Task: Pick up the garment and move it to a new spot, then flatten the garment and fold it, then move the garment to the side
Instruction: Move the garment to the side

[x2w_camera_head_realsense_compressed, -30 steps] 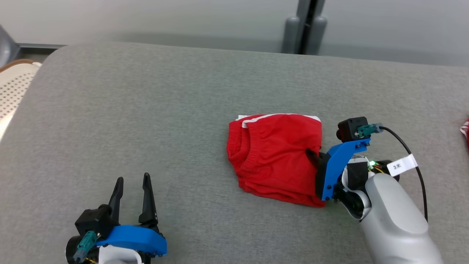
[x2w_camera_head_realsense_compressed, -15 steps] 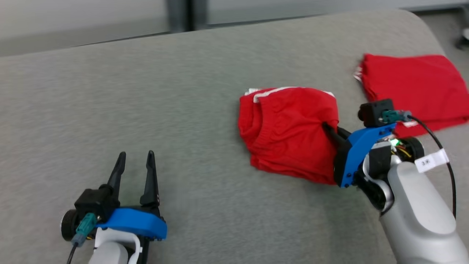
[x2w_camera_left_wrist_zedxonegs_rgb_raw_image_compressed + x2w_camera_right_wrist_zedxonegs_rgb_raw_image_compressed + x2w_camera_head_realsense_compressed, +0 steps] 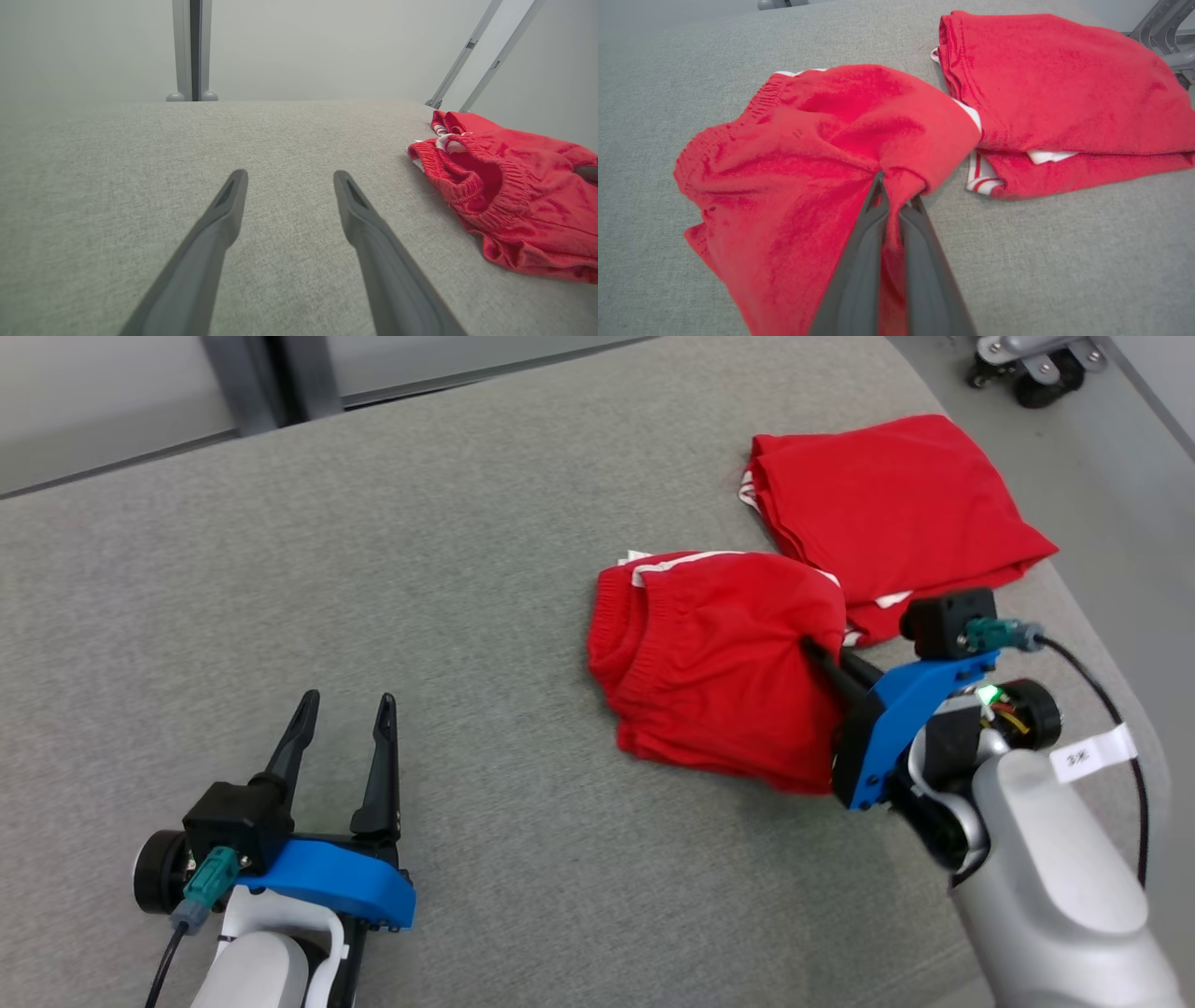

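Resting low at the near edge of the grey padded table (image 3: 420, 569), my left claw (image 3: 347, 698) stands with its fingers spread apart, holding nothing and well apart from the work. Further in and to my right, my right claw (image 3: 822, 663) is pinched tight on the right-hand edge of the red shorts (image 3: 709, 672), the cloth bunching around the fingertips where they bite. The shorts are being carried in a loose folded bundle by my right claw, waistband to my left, so I judge the flattening and folding done; moving them to the side is what remains. Just beyond lies a second folded red garment (image 3: 887, 513), its near corner touching or tucked under my shorts, which looks like the pile to set them by. Past the table's far edge stand grey posts (image 3: 271, 383) and a castor wheel (image 3: 1027, 373)
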Robot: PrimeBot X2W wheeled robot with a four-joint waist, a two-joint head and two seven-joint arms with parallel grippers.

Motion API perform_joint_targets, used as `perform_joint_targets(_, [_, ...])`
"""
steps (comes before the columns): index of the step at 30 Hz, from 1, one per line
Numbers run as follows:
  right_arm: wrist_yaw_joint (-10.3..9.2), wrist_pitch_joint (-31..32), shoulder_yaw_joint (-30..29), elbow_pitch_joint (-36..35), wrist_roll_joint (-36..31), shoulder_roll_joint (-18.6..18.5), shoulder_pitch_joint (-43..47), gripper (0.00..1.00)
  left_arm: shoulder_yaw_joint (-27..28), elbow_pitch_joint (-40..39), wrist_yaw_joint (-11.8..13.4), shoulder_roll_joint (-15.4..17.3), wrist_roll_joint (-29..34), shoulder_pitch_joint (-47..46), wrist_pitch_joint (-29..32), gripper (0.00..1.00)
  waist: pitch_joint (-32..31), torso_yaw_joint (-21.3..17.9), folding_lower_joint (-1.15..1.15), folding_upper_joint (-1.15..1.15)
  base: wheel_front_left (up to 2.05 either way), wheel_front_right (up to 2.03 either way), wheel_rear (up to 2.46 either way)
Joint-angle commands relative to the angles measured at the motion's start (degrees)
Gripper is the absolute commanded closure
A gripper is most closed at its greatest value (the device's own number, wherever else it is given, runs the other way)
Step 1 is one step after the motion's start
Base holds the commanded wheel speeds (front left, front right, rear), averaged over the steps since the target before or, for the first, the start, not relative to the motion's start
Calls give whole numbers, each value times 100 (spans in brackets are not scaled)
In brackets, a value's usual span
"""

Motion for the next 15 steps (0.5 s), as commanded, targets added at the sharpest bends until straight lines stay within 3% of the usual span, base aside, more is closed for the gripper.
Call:
perform_joint_targets(1, [1, 9, -12, 8, -52, -83, -159, 100, 7, -39, 28, 47, 25, -15, 23, 0, -1, 64, -1, 0, 0, 0, 0])
perform_joint_targets(6, [0, 238, 12, 114, -266, -569, -581, 100, -27, -70, 60, 14, -9, 32, 21, 0, -45, 457, -1, 0, 0, 0, 0])
perform_joint_targets(15, [1, 939, -317, 264, -553, -1931, -1197, 100, -91, -148, 120, 12, -9, 64, 21, 0, 106, 1203, -1, 0, 0, 0, 0])
